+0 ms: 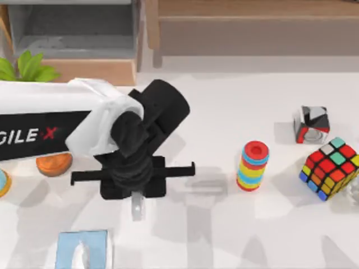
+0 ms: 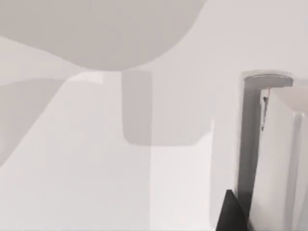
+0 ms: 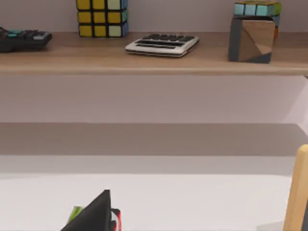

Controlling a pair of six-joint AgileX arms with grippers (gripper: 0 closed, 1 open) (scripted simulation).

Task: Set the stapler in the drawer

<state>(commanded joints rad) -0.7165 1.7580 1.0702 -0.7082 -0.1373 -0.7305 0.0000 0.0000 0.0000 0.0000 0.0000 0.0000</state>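
Bright, even light; soft grey shadows

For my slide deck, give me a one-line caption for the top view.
Left arm's claw hangs low over the white table at the pale stapler, drawer open behind, ring stack alongside.

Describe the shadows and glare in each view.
Top view: soft grey shadows fall on the table under the left gripper and beside the ring stack; no glare. Left wrist view: broad overlapping grey shadows. Right wrist view: shelf underside shaded, evenly lit.
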